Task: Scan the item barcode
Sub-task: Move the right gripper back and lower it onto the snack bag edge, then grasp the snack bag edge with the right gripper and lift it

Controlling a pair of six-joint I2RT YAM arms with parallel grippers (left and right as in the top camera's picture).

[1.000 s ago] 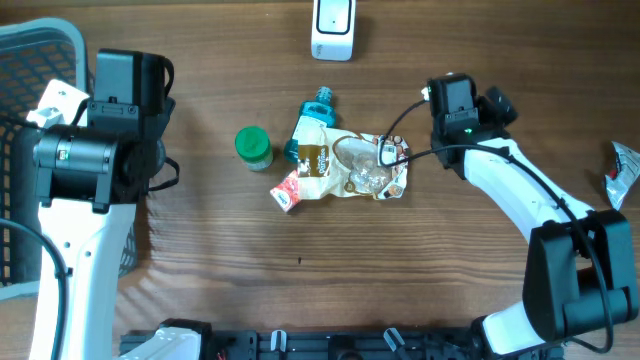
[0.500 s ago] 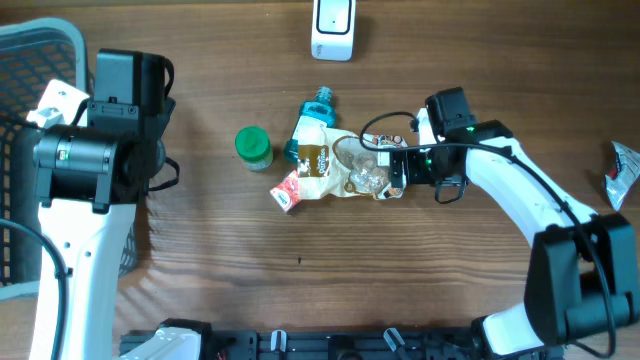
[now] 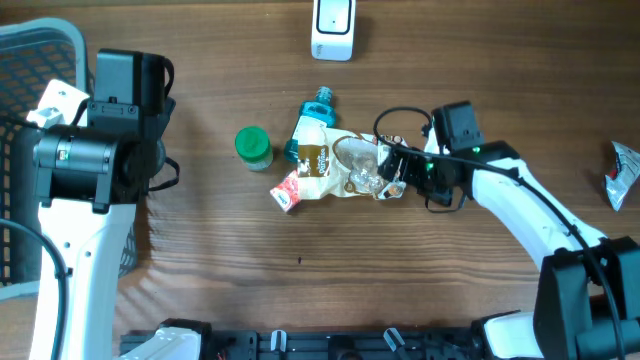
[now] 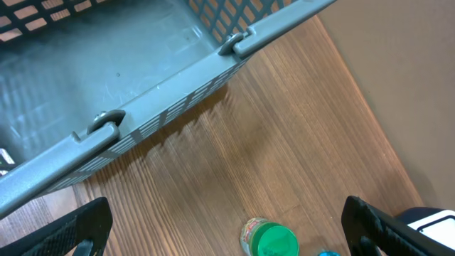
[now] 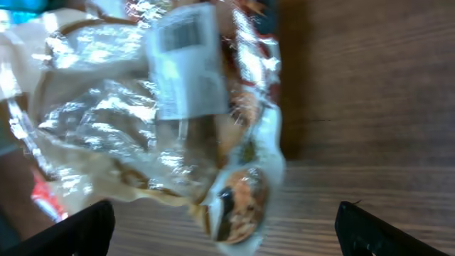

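Observation:
A crinkled clear snack bag (image 3: 358,166) lies in the middle of the table. It has a white barcode label (image 5: 186,60) on its upper face. My right gripper (image 5: 224,235) is open at the bag's right end (image 3: 393,172), and the bag's tip (image 5: 238,199) sits just ahead of the gap between the fingers. Nothing is gripped. A white scanner (image 3: 333,28) stands at the far edge. My left gripper (image 4: 227,238) hangs open over the table beside the basket, with a green-lidded jar (image 4: 270,240) below it.
A blue bottle (image 3: 312,118), the green-lidded jar (image 3: 253,146) and a red-and-white packet (image 3: 288,192) crowd the bag's left side. A grey basket (image 3: 30,60) sits at the far left. Another packet (image 3: 622,172) lies at the right edge.
My right gripper has swung down and turned toward the bag, ending at its right end. The left arm has not moved.

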